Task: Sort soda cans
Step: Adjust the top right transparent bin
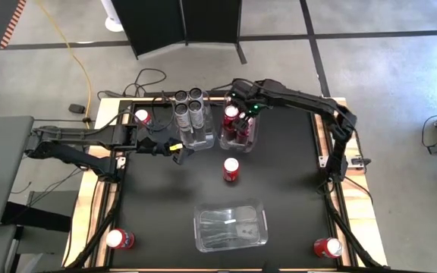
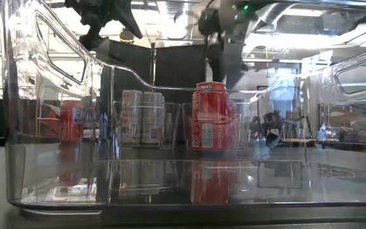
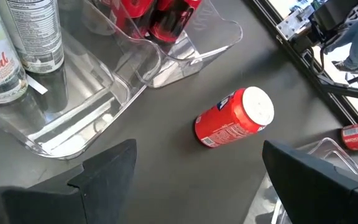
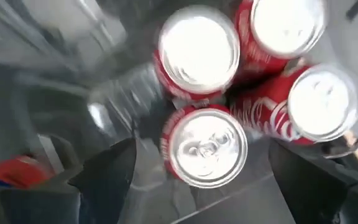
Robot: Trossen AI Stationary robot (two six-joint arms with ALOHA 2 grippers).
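From above, the right gripper (image 1: 243, 114) is hanging over the clear bin (image 1: 238, 138) that is holding red cans (image 1: 231, 115) at the far middle of the black table (image 1: 287, 189), its fingers spread and gripping nothing. Just left of it, a second clear bin (image 1: 194, 137) is holding four silver-grey cans (image 1: 189, 106). The left gripper (image 1: 174, 149) is waiting beside that bin, fingers spread and empty. A lone red can (image 1: 231, 170) is standing in the open near both bins, an empty clear bin (image 1: 231, 225) is sitting nearer the front edge, and three more red cans are standing at the table's far left (image 1: 143, 117), near left (image 1: 118, 240) and near right (image 1: 327, 247). At table height, the view is looking through the wall of the nearest bin (image 2: 56, 178); the lone can (image 2: 210, 116) is standing upright in the middle, with the silver-grey cans (image 2: 142, 117) left of it. The left wrist camera is showing the lone can (image 3: 234, 117) on bare table, apart from the bins. The right wrist camera is looking straight down on four red cans (image 4: 204, 145) packed touching one another inside their bin, framed by the spread fingers (image 4: 104, 171).
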